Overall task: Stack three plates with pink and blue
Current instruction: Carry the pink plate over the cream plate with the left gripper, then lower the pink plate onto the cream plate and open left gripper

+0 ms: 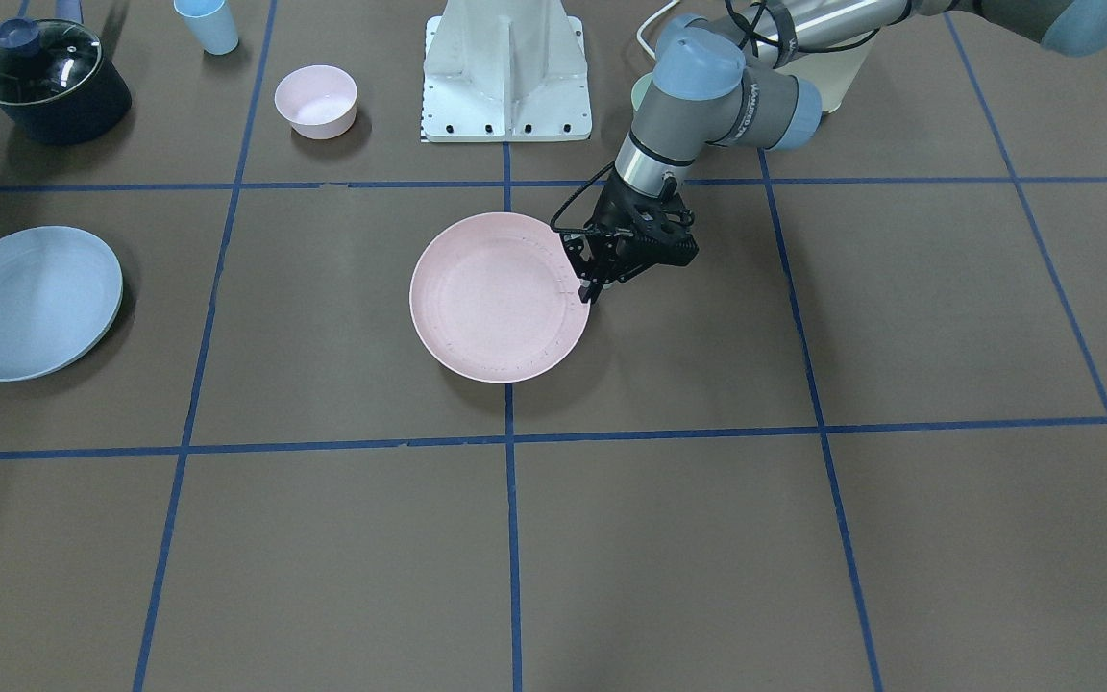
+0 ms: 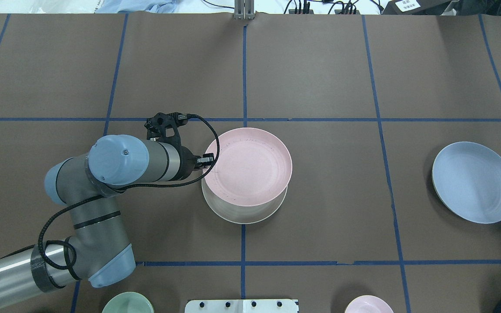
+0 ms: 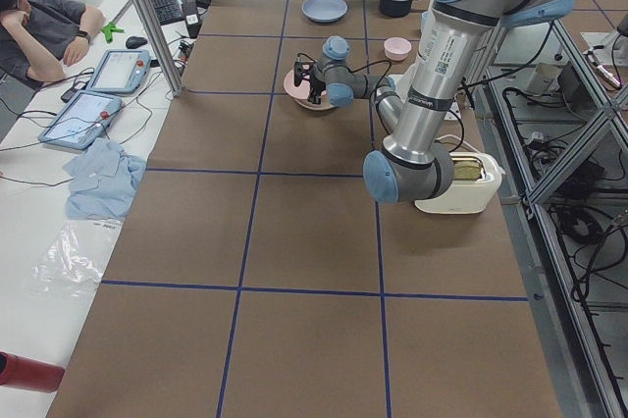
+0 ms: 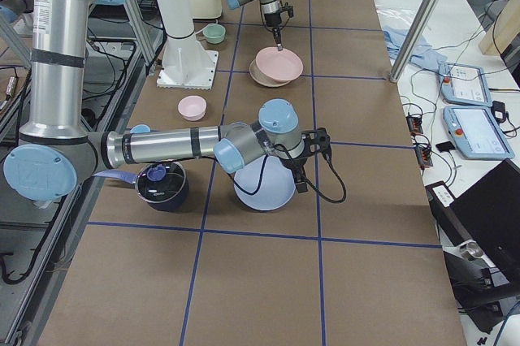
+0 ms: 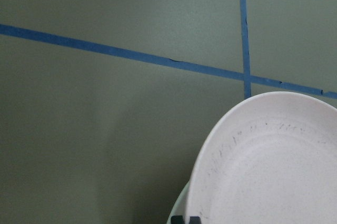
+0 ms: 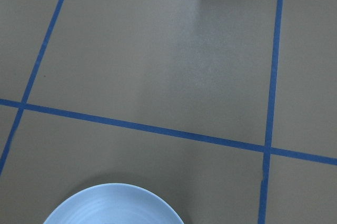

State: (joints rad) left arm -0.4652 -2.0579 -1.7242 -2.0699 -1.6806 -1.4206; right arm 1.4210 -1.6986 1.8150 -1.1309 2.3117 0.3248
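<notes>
The pale pink plate (image 1: 501,298) lies over the cream plate (image 2: 242,216) at the table's middle, shifted a little so the cream rim shows on the robot's side. My left gripper (image 1: 590,291) is shut on the pink plate's rim on its left side; its fingertips (image 5: 186,220) sit close together at that rim. The light blue plate (image 2: 474,182) lies alone at the right. My right gripper (image 4: 302,175) shows only in the exterior right view, at the blue plate's edge; I cannot tell its state. The right wrist view shows the blue plate (image 6: 113,205) and no fingers.
A dark lidded pot (image 1: 49,82), a light blue cup (image 1: 208,24) and a small pink bowl (image 1: 316,101) stand near the robot's right. A mint bowl (image 2: 128,303) and a toaster (image 3: 461,182) stand near its left. The white base (image 1: 507,77) is between them.
</notes>
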